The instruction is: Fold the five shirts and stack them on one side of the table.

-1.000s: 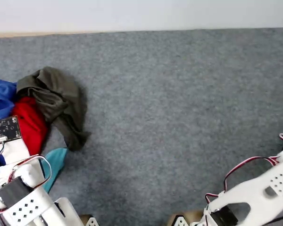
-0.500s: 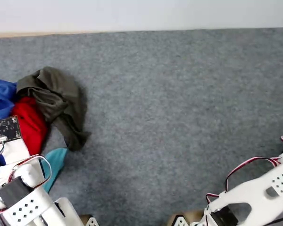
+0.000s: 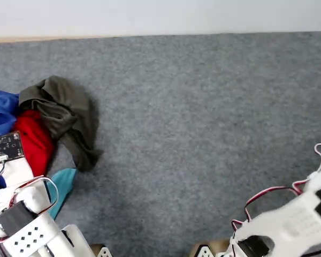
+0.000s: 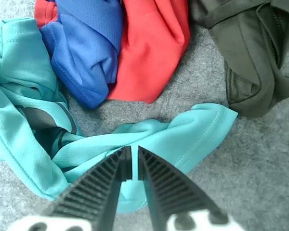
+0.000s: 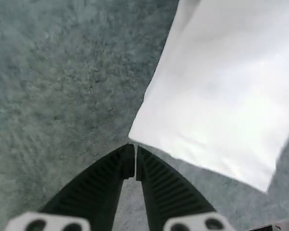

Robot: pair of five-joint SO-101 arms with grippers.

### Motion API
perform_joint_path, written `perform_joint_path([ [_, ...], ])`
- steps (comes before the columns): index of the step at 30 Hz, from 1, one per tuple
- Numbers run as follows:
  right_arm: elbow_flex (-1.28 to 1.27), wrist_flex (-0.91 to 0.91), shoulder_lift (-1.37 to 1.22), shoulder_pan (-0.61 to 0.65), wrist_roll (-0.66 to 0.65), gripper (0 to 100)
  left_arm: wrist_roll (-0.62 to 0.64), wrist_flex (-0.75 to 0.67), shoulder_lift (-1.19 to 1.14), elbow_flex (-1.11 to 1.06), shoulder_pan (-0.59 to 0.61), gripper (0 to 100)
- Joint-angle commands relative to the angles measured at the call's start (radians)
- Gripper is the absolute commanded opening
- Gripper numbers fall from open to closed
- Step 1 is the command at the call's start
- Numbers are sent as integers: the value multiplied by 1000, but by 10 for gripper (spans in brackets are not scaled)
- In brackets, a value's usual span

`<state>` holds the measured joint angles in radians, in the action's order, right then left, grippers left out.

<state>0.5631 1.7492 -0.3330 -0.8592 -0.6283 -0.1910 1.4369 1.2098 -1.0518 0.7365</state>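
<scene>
At the near right, the right claw [image 5: 135, 156] is pinched shut with nothing in it. Its tip is just beside a flat white shirt [image 5: 226, 91] that lies on the grey surface [image 3: 203, 134]. The white one has straight, neat edges, so I think it is folded and done.

At the near left, the left claw [image 4: 132, 163] is almost closed too, with just a thin crack between its two sides. It looks to hold nothing. It hangs right over the teal shirt [image 4: 192, 130], which is all bunched up.

A bit farther on, the red shirt [image 4: 151, 43] and the blue shirt [image 4: 86, 53] lie in a heap, touching each other. Farthest is the dark green shirt [image 4: 250, 53], flopped against the red one. None of these four is folded.

So I guess one shirt is done and four are left, and there is no stack yet
</scene>
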Motion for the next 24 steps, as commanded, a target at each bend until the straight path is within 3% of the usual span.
perform_joint_path([
  [1,-126,44,206,47,21,10,-3,-17,9,104,-3,36],
  [6,-465,44,562,185,106,10,-29,-8,2,243,-3,65],
  [14,-870,5,1035,493,290,13,-29,0,2,252,-46,76],
  [24,-979,-58,1067,527,229,14,-25,-40,-38,297,-114,76],
])
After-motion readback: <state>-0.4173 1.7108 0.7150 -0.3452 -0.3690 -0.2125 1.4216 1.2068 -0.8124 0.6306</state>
